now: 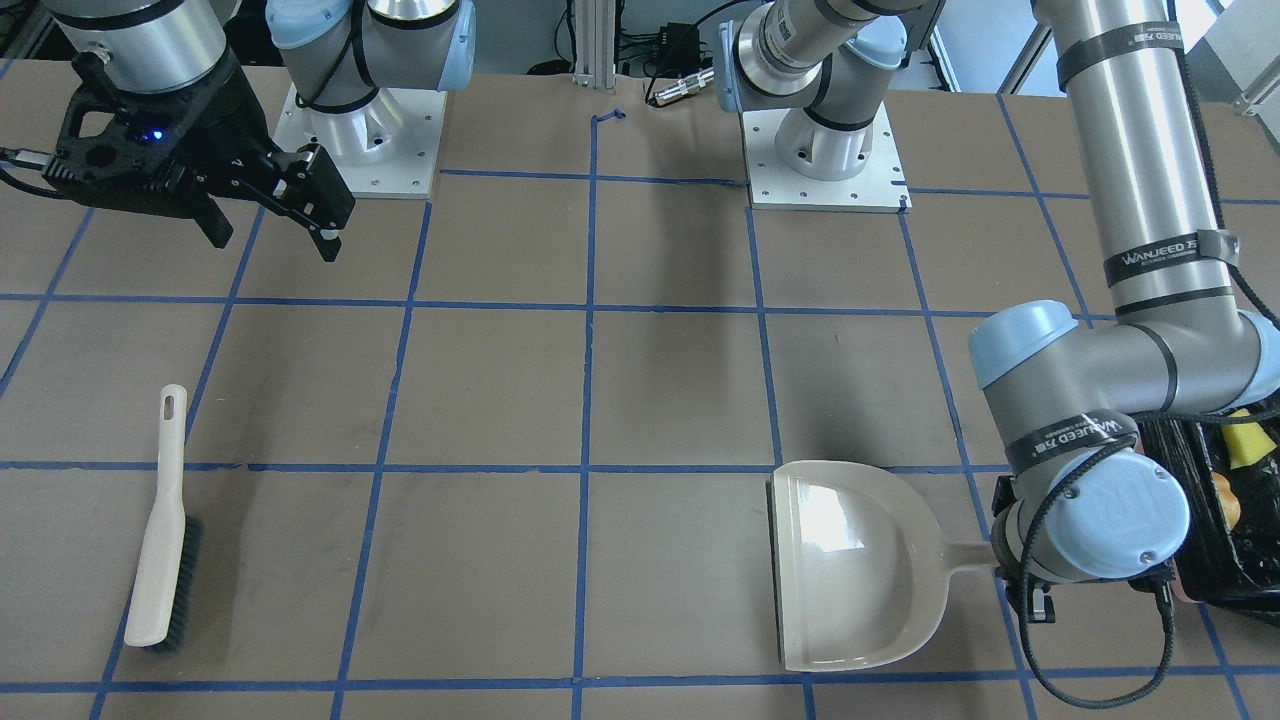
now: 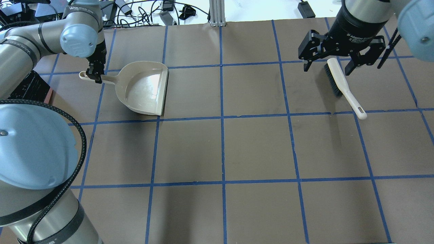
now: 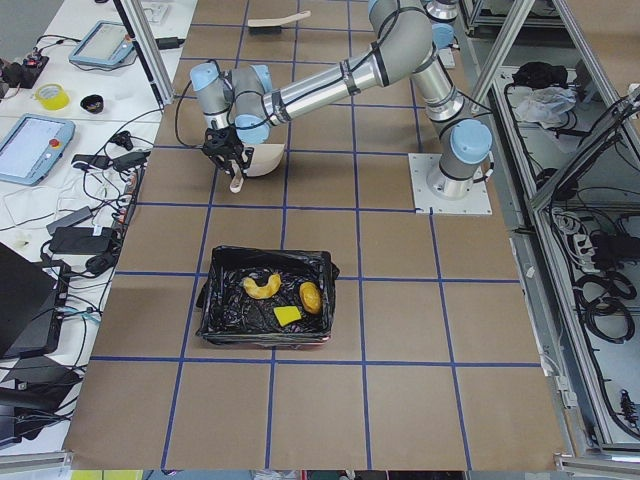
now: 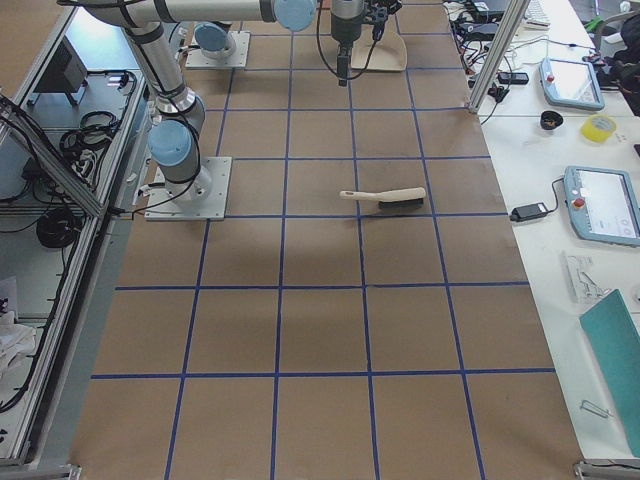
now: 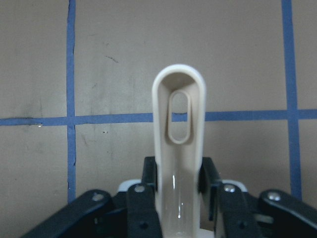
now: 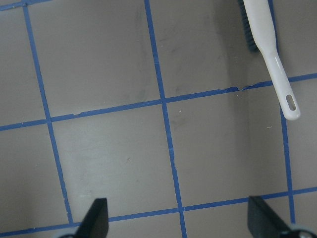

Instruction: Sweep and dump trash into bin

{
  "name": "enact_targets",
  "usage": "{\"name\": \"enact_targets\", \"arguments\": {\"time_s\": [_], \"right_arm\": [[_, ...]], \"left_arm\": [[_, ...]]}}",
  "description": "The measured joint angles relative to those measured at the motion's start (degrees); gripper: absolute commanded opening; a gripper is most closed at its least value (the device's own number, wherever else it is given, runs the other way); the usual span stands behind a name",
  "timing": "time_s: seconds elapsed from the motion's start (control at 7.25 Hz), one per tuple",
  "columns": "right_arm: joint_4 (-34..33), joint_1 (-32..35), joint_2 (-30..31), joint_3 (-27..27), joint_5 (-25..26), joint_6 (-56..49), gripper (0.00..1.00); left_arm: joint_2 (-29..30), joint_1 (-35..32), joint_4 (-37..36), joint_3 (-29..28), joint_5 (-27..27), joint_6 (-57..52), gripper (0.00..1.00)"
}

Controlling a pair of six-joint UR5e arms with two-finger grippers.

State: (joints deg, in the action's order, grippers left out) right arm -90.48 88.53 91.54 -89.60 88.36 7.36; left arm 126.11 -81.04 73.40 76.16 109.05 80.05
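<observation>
The trash lies inside the bin (image 3: 215, 300), a pink box lined with a black bag: a yellow-orange crescent (image 3: 262, 287), a yellow-orange oval (image 3: 310, 296) and a yellow sponge chunk (image 3: 288, 316). The bin (image 1: 1245, 560) sits at the table end beside my left arm. The beige dustpan (image 2: 142, 88) is held with its handle up off the table, my left gripper (image 2: 94, 76) shut on it. My right gripper (image 2: 327, 67) hangs open and empty above the table. The brush (image 2: 342, 84) lies below it, untouched.
The brown table is marked into squares with blue tape (image 2: 222, 118). Both arm bases (image 1: 360, 140) stand on white plates at the robot side. A side bench with tablets and cables (image 3: 60, 150) runs along the operators' edge.
</observation>
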Motion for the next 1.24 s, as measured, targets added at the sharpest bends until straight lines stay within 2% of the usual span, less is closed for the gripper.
{"name": "enact_targets", "arguments": {"time_s": [0.14, 0.41, 0.69, 1.1, 1.24], "right_arm": [[0.05, 0.12, -0.01, 0.00, -0.08, 0.01, 1.00], [0.11, 0.38, -0.05, -0.04, -0.14, 0.02, 1.00], [0.14, 0.55, -0.18, -0.13, -0.16, 0.00, 1.00], [0.17, 0.59, -0.21, -0.26, -0.14, -0.03, 1.00], [0.19, 0.59, -0.14, -0.32, -0.18, 0.00, 1.00]], "left_arm": [[-0.08, 0.00, -0.19, 0.44, -0.02, 0.12, 0.00], [-0.69, -0.06, -0.51, 1.63, 0.01, 0.04, 0.32], [-0.92, -0.08, -0.87, 2.15, -0.04, -0.20, 0.57], [-1.11, -0.08, -1.64, 2.58, -0.04, -0.24, 0.68], [-1.31, -0.07, -2.01, 2.61, -0.06, -0.27, 0.76]]}}
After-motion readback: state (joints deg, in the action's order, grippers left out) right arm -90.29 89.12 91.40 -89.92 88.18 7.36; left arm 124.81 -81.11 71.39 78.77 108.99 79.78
